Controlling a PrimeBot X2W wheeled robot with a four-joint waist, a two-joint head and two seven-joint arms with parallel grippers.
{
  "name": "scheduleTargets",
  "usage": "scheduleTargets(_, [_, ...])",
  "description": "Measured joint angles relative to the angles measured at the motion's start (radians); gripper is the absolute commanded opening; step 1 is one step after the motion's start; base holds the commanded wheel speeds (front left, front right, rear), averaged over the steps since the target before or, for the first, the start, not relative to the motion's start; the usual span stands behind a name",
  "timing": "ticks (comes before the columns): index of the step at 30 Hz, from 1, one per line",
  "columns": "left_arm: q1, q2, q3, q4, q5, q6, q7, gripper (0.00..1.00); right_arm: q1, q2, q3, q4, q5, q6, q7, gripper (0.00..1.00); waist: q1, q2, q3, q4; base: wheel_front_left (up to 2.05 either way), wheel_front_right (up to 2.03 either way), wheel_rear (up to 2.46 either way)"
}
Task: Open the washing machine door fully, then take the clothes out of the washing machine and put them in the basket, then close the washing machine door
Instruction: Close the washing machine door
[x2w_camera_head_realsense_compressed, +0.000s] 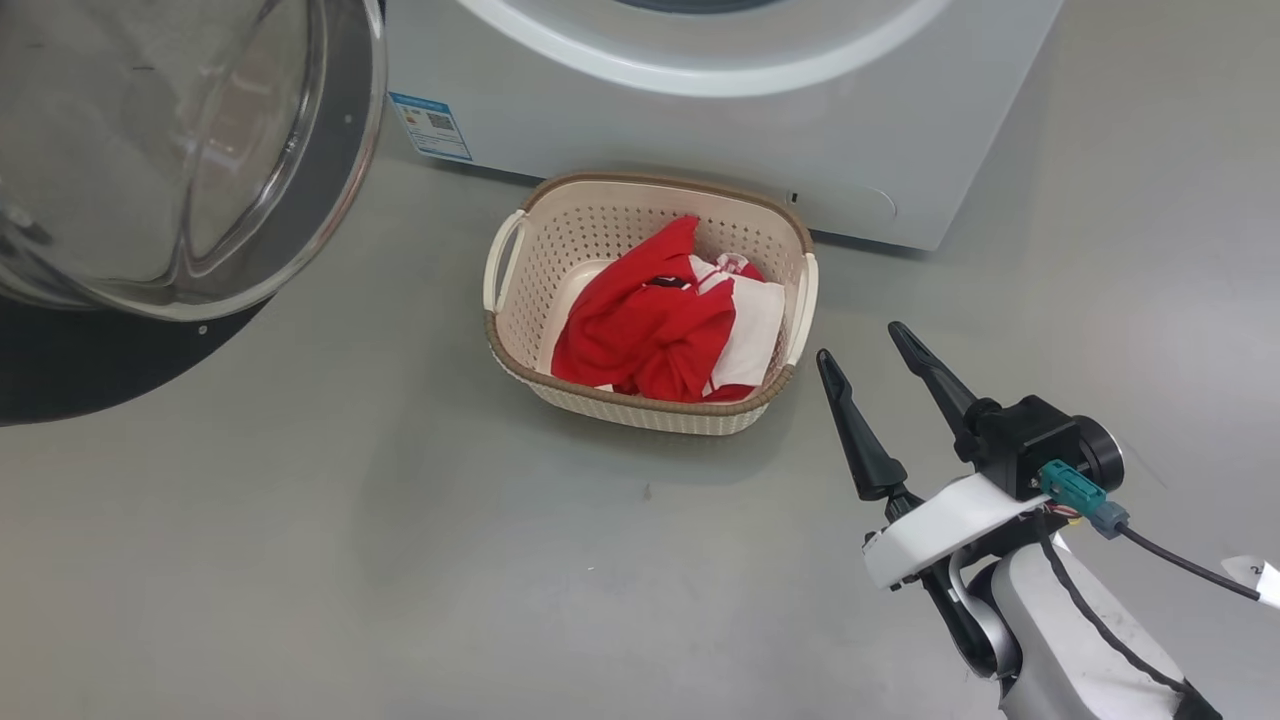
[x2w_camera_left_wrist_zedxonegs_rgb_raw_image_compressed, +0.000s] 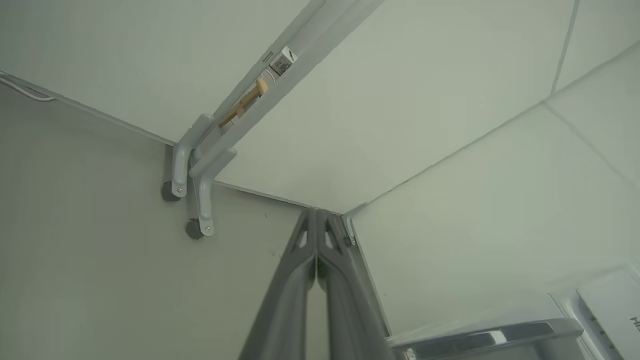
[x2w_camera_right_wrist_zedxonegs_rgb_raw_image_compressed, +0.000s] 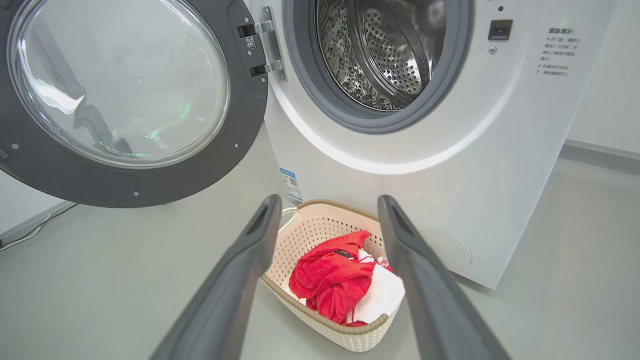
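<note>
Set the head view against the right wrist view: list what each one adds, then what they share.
Head view adds: the right arm's pale forearm and green plug. Right wrist view adds: the steel drum, door hinge, printed text. Shared: red clothes in the basket, open door, open right gripper.

From the head, steeply down onto the basket (x2w_camera_head_realsense_compressed: 650, 181) before the washing machine (x2w_camera_head_realsense_compressed: 700, 130); from the right wrist, low, near, same pair; from the left wrist, toward a wall corner (x2w_camera_left_wrist_zedxonegs_rgb_raw_image_compressed: 320, 190).

Black tapered fingers (x2w_camera_head_realsense_compressed: 860, 430), white wrist bracket (x2w_camera_head_realsense_compressed: 940, 525), teal connector (x2w_camera_head_realsense_compressed: 1070, 487), black cable (x2w_camera_head_realsense_compressed: 1180, 565), pale forearm (x2w_camera_head_realsense_compressed: 1060, 625)
</note>
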Motion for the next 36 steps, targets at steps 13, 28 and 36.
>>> scheduleTargets(13, [-0.121, 0.029, 0.08, 0.172, -0.056, 0.009, 0.083, 0.0, -0.005, -0.002, -0.007, -0.013, 0.0, 0.0, 0.0, 1.0, 0.0, 0.0, 0.04, -0.099, 0.0, 0.0, 0.0])
scheduleTargets(28, [-0.196, 0.04, 0.128, 0.404, -0.048, 0.012, 0.12, 0.0, -0.005, -0.02, -0.02, -0.022, 0.0, -0.001, -0.002, 1.0, 0.0, 0.0, 0.066, -0.107, 0.0, 0.0, 0.0])
scheduleTargets(36, [-0.245, 0.044, 0.134, 0.444, -0.059, 0.012, 0.147, 0.0, -0.005, -0.021, -0.02, -0.023, 0.0, -0.001, -0.002, 1.0, 0.0, 0.0, 0.065, -0.1, 0.0, 0.0, 0.0])
